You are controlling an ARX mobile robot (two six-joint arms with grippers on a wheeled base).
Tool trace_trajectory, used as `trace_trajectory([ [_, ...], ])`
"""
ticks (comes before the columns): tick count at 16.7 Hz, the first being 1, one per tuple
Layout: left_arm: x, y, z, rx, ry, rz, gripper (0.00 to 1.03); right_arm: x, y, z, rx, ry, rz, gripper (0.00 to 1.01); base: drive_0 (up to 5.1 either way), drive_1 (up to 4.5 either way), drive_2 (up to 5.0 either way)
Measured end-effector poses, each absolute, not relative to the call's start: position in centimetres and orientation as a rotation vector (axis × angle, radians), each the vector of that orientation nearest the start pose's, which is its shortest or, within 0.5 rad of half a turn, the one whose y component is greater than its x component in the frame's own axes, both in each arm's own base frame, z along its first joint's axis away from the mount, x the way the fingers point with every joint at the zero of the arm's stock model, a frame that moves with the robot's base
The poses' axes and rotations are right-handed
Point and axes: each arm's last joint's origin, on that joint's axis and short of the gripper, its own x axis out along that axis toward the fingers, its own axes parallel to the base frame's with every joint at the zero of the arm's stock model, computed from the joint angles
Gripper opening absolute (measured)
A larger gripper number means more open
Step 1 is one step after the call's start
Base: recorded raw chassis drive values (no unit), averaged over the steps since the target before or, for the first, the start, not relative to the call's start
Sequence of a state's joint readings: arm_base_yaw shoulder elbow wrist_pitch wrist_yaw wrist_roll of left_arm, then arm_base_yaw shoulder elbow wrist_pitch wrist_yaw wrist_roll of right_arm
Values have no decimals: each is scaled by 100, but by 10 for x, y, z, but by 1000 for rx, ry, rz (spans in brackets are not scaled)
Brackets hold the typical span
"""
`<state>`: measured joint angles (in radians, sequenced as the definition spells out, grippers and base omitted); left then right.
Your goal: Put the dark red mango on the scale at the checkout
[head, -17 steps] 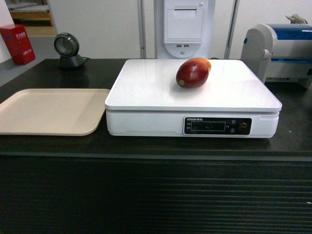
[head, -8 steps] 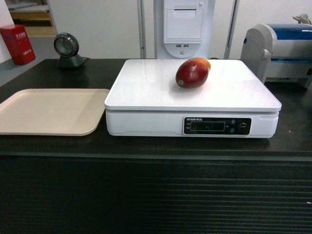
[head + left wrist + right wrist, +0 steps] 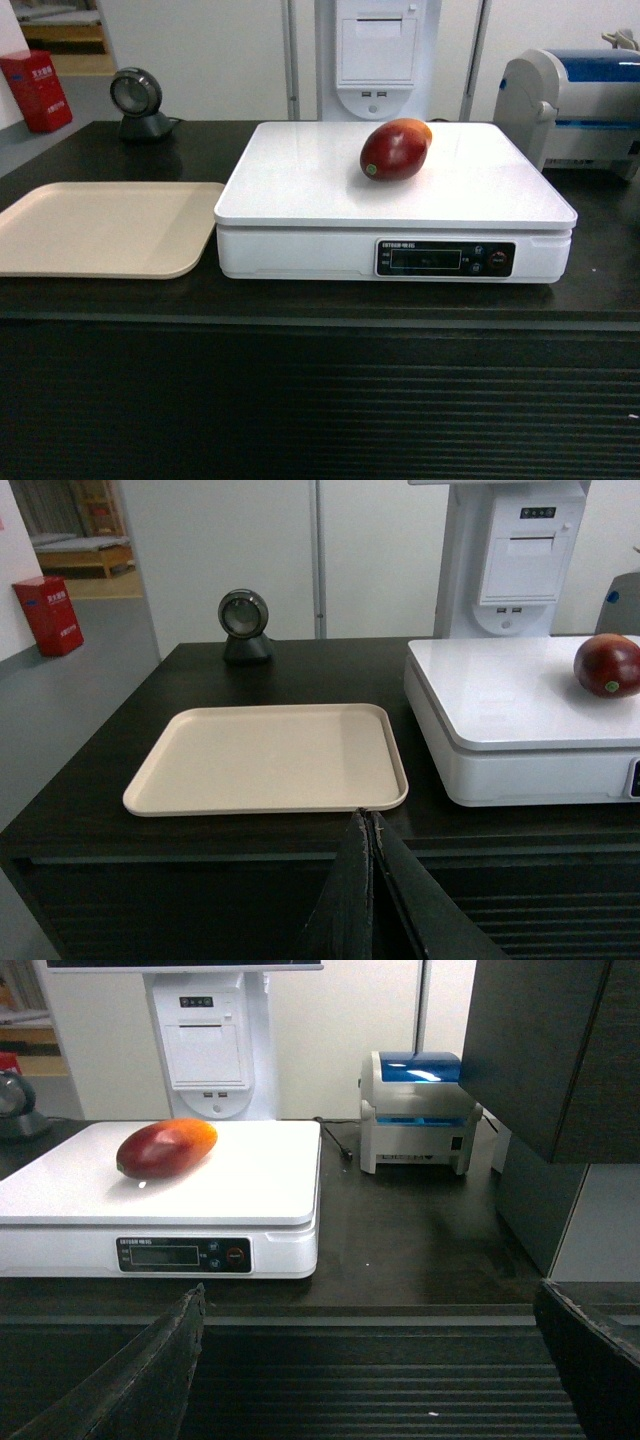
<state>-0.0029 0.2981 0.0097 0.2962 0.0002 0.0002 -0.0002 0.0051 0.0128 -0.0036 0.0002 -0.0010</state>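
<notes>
The dark red mango point(image 3: 396, 149) lies on the white top of the scale point(image 3: 300, 180), toward its back right, with its yellow-orange end pointing away. The scale stands on the black checkout counter point(image 3: 320, 300). The left wrist view shows the mango point(image 3: 608, 665) and the scale point(image 3: 500, 695) at the right; the right wrist view shows the mango point(image 3: 166, 1147) and the scale point(image 3: 260, 1175) at the left. My left gripper point(image 3: 367, 820) is shut and empty, low in front of the counter. My right gripper point(image 3: 370, 1300) is open wide, also below the counter edge. Neither gripper shows in the head view.
A beige tray point(image 3: 100, 228) lies left of the scale. A round scanner point(image 3: 138, 102) stands at the counter's back left. A white-and-blue printer point(image 3: 580, 105) sits at the back right, a white kiosk point(image 3: 378, 55) behind the scale. A dark cabinet point(image 3: 540, 1060) hangs at the right.
</notes>
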Motion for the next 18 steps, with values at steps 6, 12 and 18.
trace_trajectory([
  [6,110,0,170,0,-11,-3,2,97,0,167,-1,-4,0,98,0,0,0],
  [12,98,0,166,1,2,-2,2,97,0,167,-1,-4,0,98,0,0,0],
  [18,98,0,166,0,1,-2,9,97,0,167,-1,-4,0,98,0,0,0],
])
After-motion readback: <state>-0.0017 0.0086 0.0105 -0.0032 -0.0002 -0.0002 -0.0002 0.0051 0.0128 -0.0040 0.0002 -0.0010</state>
